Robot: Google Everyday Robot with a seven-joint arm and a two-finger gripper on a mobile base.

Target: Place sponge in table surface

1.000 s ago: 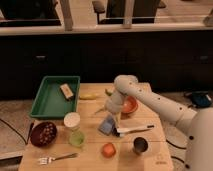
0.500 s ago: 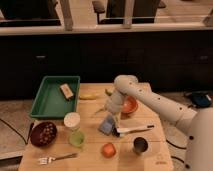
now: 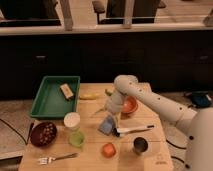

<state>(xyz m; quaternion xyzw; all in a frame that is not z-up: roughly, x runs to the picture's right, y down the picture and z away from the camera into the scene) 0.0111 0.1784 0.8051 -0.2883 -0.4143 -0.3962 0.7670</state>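
Nothing shifted, gripper fingers [image 3: 110, 113] spread open just above sponge [image 3: 106, 125] on table surface [image 3: 92, 150]

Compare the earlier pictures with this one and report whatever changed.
Nothing visibly changed. The end effector stays open close over the pale blue-grey sponge, above the table surface, between the white cup and the orange bowl. Nothing was taken hold of or let go.

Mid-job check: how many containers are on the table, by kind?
Cups: 3: white cup, green cup, metal cup
Bowls: 2: dark bowl, orange bowl
Trays: 1: green tray
Total: 6
Pincer: directly above the sponge.
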